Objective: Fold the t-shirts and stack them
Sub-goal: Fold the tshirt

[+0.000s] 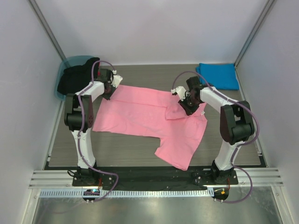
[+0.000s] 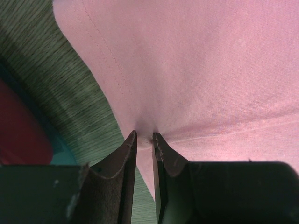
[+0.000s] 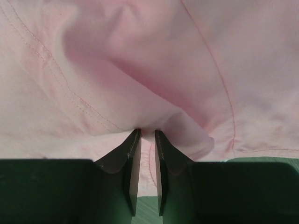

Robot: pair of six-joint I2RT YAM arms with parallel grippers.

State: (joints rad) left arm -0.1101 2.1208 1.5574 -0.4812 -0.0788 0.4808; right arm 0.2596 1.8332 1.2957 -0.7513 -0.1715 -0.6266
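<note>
Far left, back corner: teal tub (image 1: 69,65) with a heap of black cloth (image 1: 77,77) spilling over its rim

Left arm (image 1: 84,105) reaches back and inward to the pink t-shirt's (image 1: 140,116) rear left corner. Left jaws: clenched on the shirt's edge. The left wrist view shows the two tips nearly together, with pink cloth (image 2: 196,70) puckered between them just inside a stitched hem. Grey striped desk (image 2: 60,93) shows beside that edge; a blurred teal and red shape lies at far left, too soft to name

Centre: pink t-shirt lies mostly flat on the desk (image 1: 126,154), spread wide across the middle. Its right part runs down toward the near edge

Right of centre: right arm (image 1: 233,121) bends in over the shirt's upper right part, where a small flap sits doubled over. Right jaws: slightly parted and opening, at the pink cloth. The right wrist view shows a bunched fold of the shirt (image 3: 140,70) at the parted tips, seam lines running either side

Far right, back corner: blue t-shirt (image 1: 218,75), folded flat on the desk, apart from the pink one
</note>
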